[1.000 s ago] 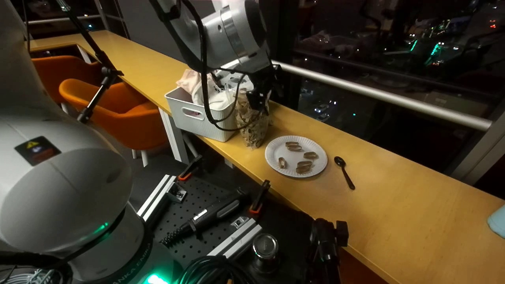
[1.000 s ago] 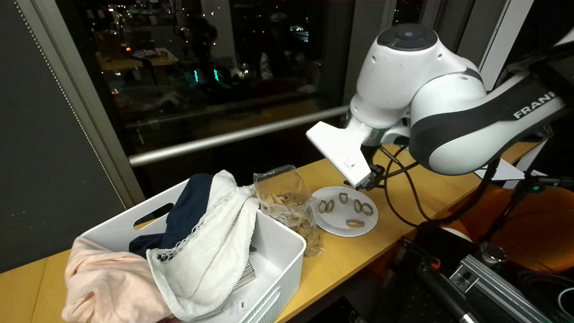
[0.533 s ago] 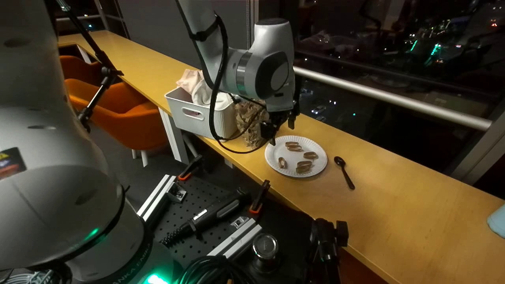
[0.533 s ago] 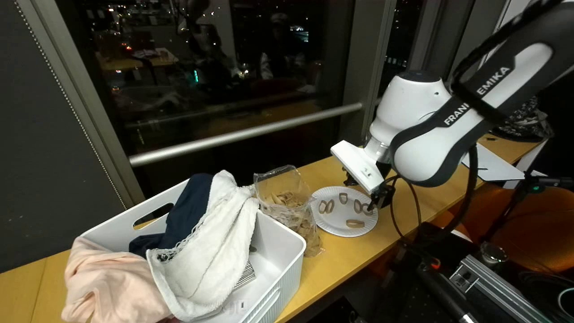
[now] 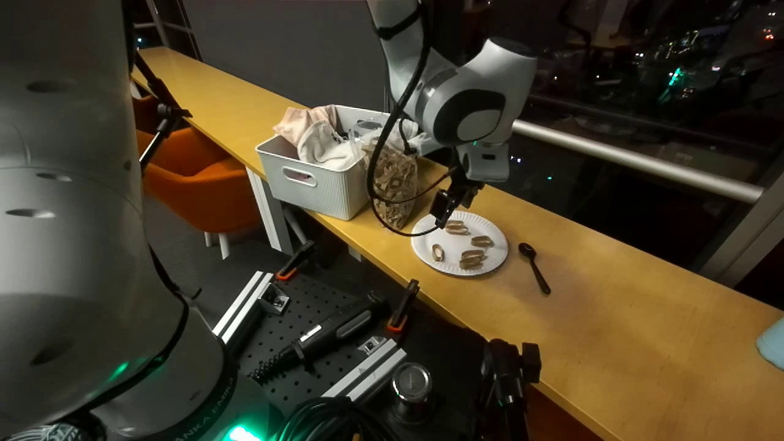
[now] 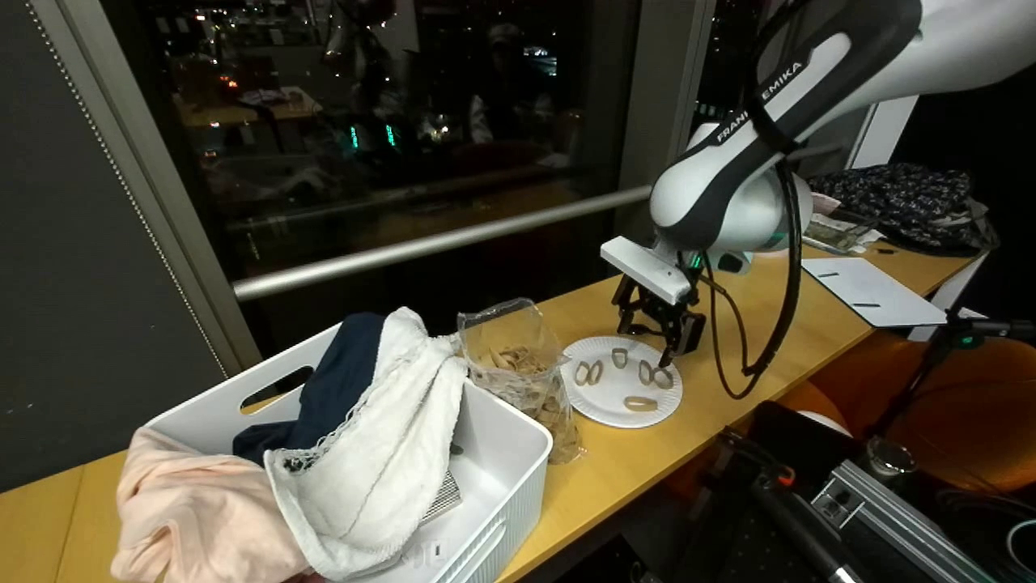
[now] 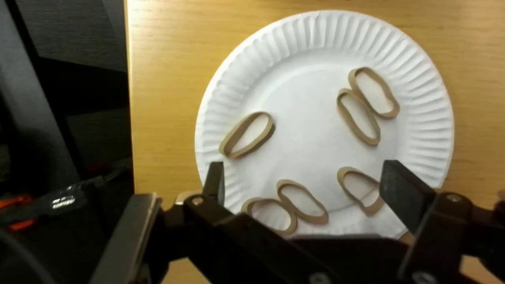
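While six rubber bands (image 7: 364,101) sit on paper plate (image 7: 307,114) near bench (image 7: 163,98) edge, tool (image 7: 303,173) hangs above, spread wide, empty; grasping seemingly left.

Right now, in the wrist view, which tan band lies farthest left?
The lone band at the plate's left rim; four others lie paired, the sixth lies right.

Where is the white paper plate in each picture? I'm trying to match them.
In an exterior view: paper plate just right of centre.
In an exterior view: paper plate right of centre, lower half.
Wrist view: paper plate large, mostly right of centre.
Shared landmark: six tan rubber bands lying on it.
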Robot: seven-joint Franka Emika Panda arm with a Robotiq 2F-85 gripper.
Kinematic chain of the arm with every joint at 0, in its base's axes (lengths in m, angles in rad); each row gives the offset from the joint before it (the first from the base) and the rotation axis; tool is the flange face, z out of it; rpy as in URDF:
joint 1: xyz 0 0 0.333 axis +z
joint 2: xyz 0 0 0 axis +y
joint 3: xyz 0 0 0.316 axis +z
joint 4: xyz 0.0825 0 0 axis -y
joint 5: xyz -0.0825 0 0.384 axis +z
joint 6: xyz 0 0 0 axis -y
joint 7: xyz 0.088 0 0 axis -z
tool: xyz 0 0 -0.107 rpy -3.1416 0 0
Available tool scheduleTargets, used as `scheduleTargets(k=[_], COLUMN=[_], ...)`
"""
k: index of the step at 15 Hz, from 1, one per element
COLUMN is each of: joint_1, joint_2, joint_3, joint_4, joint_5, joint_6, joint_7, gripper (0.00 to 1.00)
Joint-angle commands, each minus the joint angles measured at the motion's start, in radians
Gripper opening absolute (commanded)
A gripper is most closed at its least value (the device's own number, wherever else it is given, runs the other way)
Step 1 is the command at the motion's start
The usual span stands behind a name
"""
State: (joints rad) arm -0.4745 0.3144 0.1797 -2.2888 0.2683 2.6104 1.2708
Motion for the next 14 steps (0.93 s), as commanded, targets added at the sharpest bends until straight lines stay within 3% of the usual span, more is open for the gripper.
scheduleTargets(k=[1,6,14], joint_1=[0.133,0.237,0.319], joint_2=[0.044,0.135,0.224], joint_3=[-0.182,-0.304,-0.376], joint_4=[0.125,0.254,0.269], joint_5=[0.012,-0.002,0.004], joint_6=[-0.210,-0.349,-0.279], joint_7=[-0.049,-0.001,0.141], gripper=[1.00,1.00,1.00])
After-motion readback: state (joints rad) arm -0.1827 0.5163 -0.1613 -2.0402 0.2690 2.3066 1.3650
